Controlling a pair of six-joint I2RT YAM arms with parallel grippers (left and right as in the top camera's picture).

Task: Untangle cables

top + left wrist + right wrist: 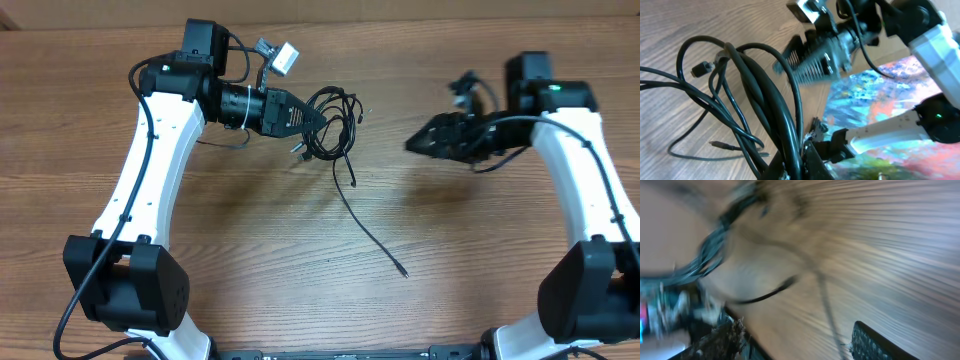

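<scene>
Left hand (316, 118) clamped on cables (338, 128), right hand (413, 143) wide, open table (460, 250) between them

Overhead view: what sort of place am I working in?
Probably a robotics lab bench: a wood-grain table, a white left arm and right arm mounted at its near edge, and a bunch of thin black cables.

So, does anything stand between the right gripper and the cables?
Nothing visible does. Only bare table lies between the open right gripper and the cables, which the left gripper holds clamped at their left side.
</scene>
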